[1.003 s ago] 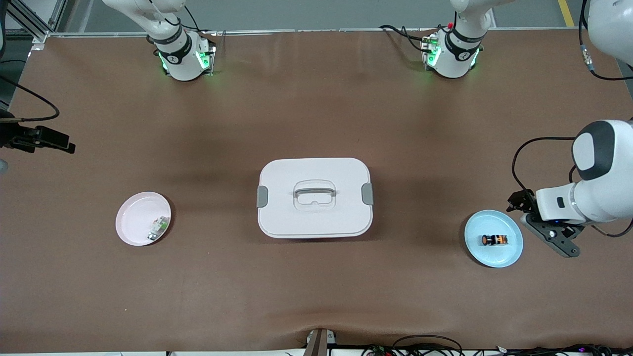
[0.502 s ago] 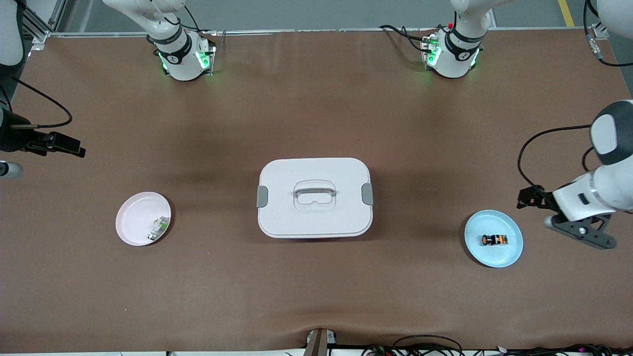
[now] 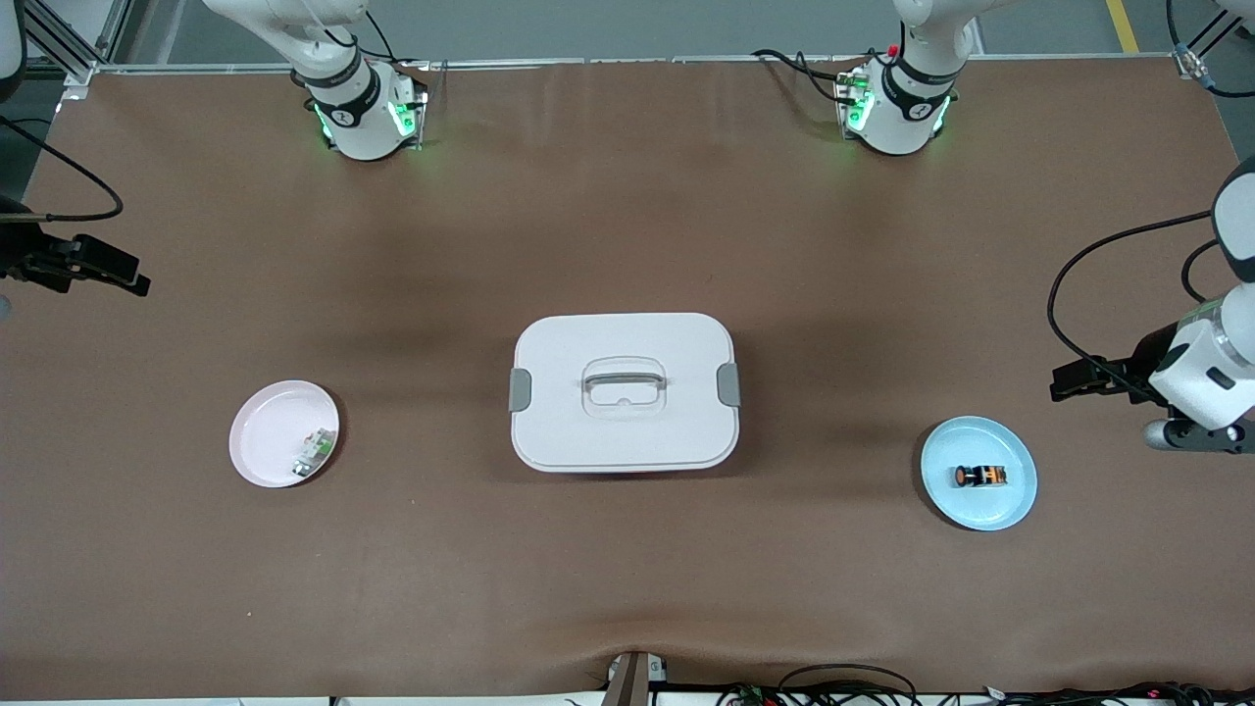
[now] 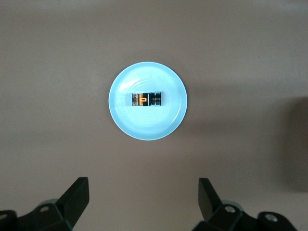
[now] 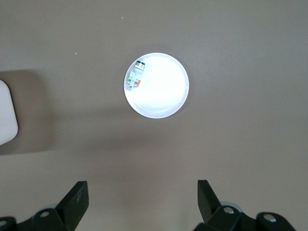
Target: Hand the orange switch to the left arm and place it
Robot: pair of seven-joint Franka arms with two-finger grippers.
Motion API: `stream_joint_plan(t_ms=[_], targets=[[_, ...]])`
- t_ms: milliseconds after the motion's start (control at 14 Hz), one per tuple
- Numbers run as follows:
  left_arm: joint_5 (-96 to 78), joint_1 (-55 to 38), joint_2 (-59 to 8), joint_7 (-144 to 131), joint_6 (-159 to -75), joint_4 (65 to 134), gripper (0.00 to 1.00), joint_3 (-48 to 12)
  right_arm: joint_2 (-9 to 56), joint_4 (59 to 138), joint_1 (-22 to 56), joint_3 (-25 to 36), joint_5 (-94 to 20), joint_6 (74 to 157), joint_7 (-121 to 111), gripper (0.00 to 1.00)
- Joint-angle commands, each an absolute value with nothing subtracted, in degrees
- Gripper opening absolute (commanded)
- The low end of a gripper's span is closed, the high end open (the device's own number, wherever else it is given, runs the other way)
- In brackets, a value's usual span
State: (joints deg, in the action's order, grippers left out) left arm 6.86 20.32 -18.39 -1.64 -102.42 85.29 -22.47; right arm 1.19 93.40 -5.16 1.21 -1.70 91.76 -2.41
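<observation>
The orange switch (image 3: 980,476) lies on its side in a pale blue plate (image 3: 1010,498) toward the left arm's end of the table. The white lidded box (image 3: 624,431) stands mid-table. In the left wrist view my left gripper (image 4: 142,196) hangs open and empty over bare table, beside the blue plate (image 4: 125,115) that holds the switch (image 4: 146,99). The left hand (image 3: 1198,392) shows at the front view's edge. My right gripper (image 5: 140,197) is open and empty over table, beside a pale plate (image 5: 166,96).
A pink plate (image 3: 265,427) toward the right arm's end holds a small white-and-green part (image 3: 314,453), which also shows in the right wrist view (image 5: 135,77). A corner of the box (image 5: 6,118) is in that view. The right arm's black wrist mount (image 3: 93,263) juts in at the table's end.
The left hand has drawn away from the blue plate toward the table's end. The right arm's wrist mount swung slightly in and back. Both grippers have stayed open.
</observation>
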Motion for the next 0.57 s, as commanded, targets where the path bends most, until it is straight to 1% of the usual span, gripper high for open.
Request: stream_joint_plan(t_ms=[0,215,287,358,502], targets=[[6.15,22.84,-15.21,-1.59,-101.16,86.13,1.00,-22.15,1.32,92.11,-6.24,0.26,-0.79,90.88,-1.58,1.00],[6.33,23.82,-15.21,-1.05,-100.81,85.08,1.00,-22.15,1.32,91.32,-6.33,0.26,-0.79,90.97,-1.67,1.00],[6.33,23.73,-14.77,-1.66,-98.81,84.82,1.00,-22.24,1.41,91.32,-6.33,0.26,-0.79,90.88,-1.84,1.00],[6.85,23.73,-13.90,-2.10,-96.79,83.86,1.00,-22.41,1.41,91.32,-6.33,0.26,-0.79,90.97,-1.85,1.00],[6.86,23.73,-11.44,-2.02,-95.98,83.85,1.00,-22.50,1.41,91.23,-6.33,0.26,-0.79,90.97,-1.93,1.00]])
